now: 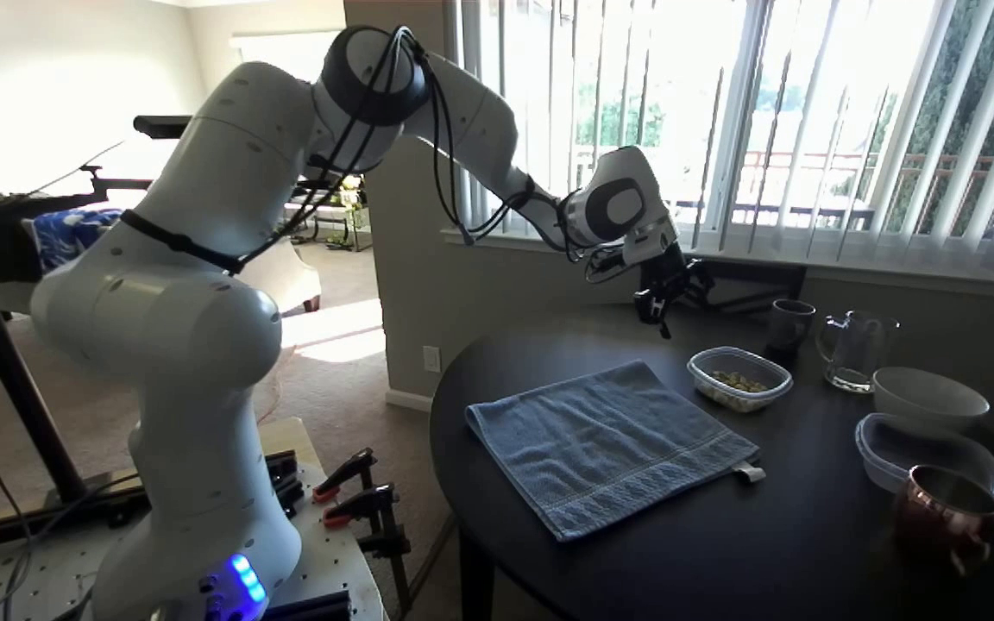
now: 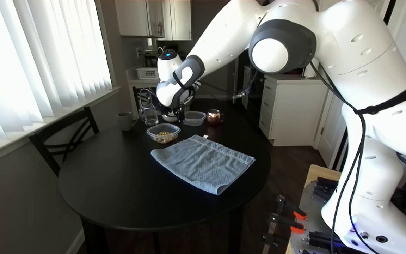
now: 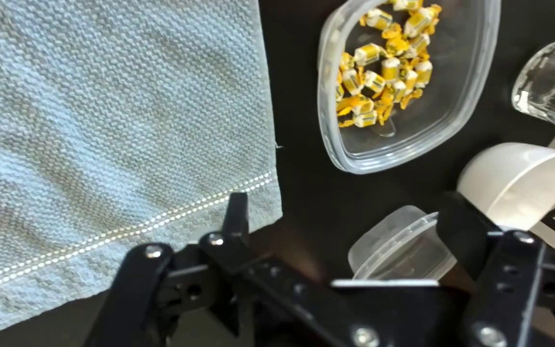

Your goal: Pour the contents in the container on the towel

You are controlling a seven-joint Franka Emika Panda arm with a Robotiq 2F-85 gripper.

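Jaws stand wide, empty; gripping the tub [image 3: 451,96] by the rim farthest from the towel [image 3: 123,125] should free its pouring edge.

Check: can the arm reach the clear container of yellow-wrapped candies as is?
Probably yes: the jaws are open and empty, the container is uncovered, and the towel and glass mug lie apart from it. The jaws would likely need to shift over and descend.
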